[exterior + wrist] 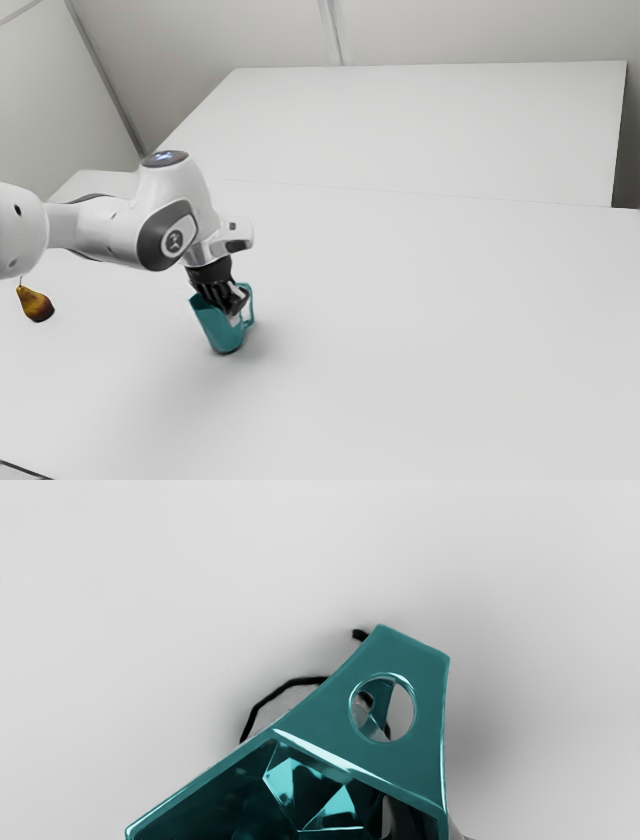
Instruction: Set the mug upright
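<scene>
The teal mug [222, 330] stands nearly upright but tilted in the exterior view, its open rim up and its handle toward the exterior view's right. The gripper [235, 306] reaches down into the rim from above, shut on the mug's side wall. In the wrist view the mug [410, 760] shows its faceted inside and its handle plate with a round hole. The gripper [440, 827] has one dark finger inside the wall and the other at its outer side. Whether the base touches the table cannot be told.
A brown-yellow pear [36, 304] lies at the exterior view's left, below the arm. The white table [420, 330] extends around the mug, and a pale raised panel [420, 130] stands beyond it.
</scene>
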Available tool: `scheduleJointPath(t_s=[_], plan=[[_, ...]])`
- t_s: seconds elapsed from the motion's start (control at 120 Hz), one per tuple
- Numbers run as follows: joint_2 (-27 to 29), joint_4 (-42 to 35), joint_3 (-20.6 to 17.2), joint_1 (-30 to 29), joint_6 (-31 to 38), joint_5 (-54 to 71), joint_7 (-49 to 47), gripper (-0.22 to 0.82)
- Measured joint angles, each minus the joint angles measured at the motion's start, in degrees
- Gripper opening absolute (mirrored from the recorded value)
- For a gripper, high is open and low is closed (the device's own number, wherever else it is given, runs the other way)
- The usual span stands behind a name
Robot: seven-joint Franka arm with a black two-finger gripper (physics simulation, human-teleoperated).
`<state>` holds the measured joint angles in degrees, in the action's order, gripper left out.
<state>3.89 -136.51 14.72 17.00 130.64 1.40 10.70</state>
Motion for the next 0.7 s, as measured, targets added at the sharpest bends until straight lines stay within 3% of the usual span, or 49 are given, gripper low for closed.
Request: scheduleJointPath(t_s=[0.142, 0.275, 0.458, 0.7], plan=[[0.20, 0.07, 0.04, -0.03, 0.76, 0.50, -1.44, 0.24], [1.01, 0.58, 0.05, 0.04, 0.96, 1.44, -2.51, 0.41], [3.13, 0.88, 0.05, 0.67, 1.07, 1.83, -3.64, 0.52], [3.78, 4.63, 0.05, 1.34, -0.63, 1.97, -4.68, 0.58]])
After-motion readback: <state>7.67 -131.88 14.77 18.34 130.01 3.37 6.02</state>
